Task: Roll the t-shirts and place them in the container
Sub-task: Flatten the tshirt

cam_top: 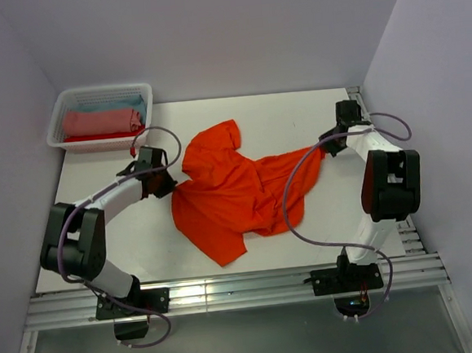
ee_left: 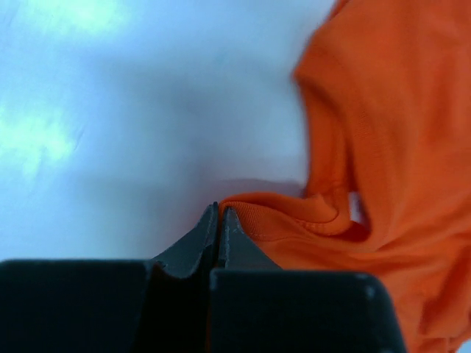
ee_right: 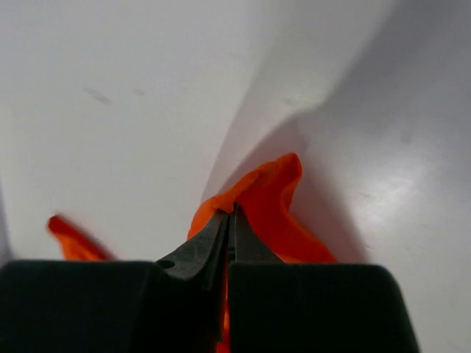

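Mid-table, rumpled and only partly spread: an orange t-shirt (cam_top: 237,189), one sleeve pointing toward the far edge of the white table (cam_top: 102,236), a corner of the body sagging toward the arm bases.

Pinched at its left edge by the left gripper (cam_top: 169,184), jaws pressed together on what looks like a ribbed band of cloth in the left wrist view. Pinched at its far right tip by the right gripper (cam_top: 325,143), jaws likewise closed, with a small peak of orange cloth rising just past the tips. Drawn out loosely between the two holds, yet creased and doubled over through the middle.

In the white lattice basket (cam_top: 60,125) at the far left corner, well apart from the shirt: a salmon-pink garment (cam_top: 101,122), a pale blue one (cam_top: 124,103) beside it, a sliver of red (cam_top: 94,138) along the near side. Rolled or folded, hard to say.

Likely light, limp knit with some grip to it; apt to sag, wrinkle and drag along the table rather than keep any shape. Nothing breakable. Best taken at edges and corners (hem, shoulder seams, ribbed collar) with a thin pinch of one or two layers, not a bunched handful.

Judged to be at the flattening step, with no roll begun. Calls for even tension from both sides before rolling; otherwise a twisted body or a tucked-under layer, and a lumpy roll.
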Controlling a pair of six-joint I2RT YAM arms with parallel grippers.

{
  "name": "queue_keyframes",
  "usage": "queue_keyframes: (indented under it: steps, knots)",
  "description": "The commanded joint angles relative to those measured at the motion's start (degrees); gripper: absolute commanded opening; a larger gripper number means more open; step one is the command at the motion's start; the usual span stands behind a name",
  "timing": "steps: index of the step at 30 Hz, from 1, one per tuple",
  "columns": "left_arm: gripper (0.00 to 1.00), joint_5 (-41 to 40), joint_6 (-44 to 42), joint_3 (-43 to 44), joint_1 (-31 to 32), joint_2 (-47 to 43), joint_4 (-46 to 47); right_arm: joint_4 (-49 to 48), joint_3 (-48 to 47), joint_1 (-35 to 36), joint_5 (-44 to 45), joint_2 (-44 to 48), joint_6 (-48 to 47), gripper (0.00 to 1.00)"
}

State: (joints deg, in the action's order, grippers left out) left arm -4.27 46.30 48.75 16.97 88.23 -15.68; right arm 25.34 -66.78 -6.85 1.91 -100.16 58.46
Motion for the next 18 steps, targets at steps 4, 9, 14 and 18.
queue_keyframes:
  steps: [4, 9, 14, 18]
  knots:
    - [0.02, 0.6, -3.1, 10.8, -0.4, 1.3, 2.5, -17.1, -3.4, 0.1, -6.1, 5.5, -7.3, 0.43]
    - [0.76, -1.7, -3.6, 4.2, -0.4, -5.5, 4.4, -11.4, -0.6, 0.3, -5.4, 12.3, -11.6, 0.69]
    - [0.78, -2.8, -2.4, -0.3, 1.8, -12.7, 0.8, -7.6, 11.4, 2.6, -2.9, 25.2, -12.8, 0.51]
    - [0.75, -2.9, -0.6, -2.9, 6.6, -17.8, -1.7, -6.5, 21.8, 6.1, -4.6, 34.1, -11.8, 0.51]
